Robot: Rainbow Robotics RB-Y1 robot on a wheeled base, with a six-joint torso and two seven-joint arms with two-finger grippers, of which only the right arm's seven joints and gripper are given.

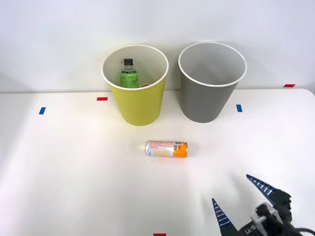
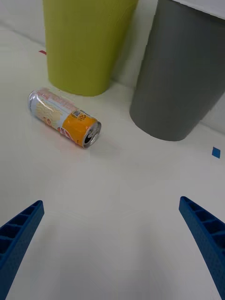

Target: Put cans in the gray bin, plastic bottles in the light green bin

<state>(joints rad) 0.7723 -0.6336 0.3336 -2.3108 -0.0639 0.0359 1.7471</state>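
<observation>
A slim can (image 1: 166,148) (image 2: 63,117) with a pale patterned label and an orange end lies on its side on the white table, in front of the two bins. The light green bin (image 1: 136,105) (image 2: 84,42) stands at the back left of centre, and a plastic bottle (image 1: 129,74) with a black cap and green label stands inside it. To its right is the gray bin (image 1: 204,101) (image 2: 183,70), whose inside looks bare. My right gripper (image 1: 241,196) (image 2: 112,243) hovers open near the table's front right, well short of the can, nothing between its blue fingers.
Small blue tape marks (image 1: 42,110) (image 1: 239,107) and red tape marks (image 1: 102,99) (image 1: 289,85) dot the table (image 1: 74,172). A white wall rises right behind the bins. Open tabletop lies between my gripper and the can.
</observation>
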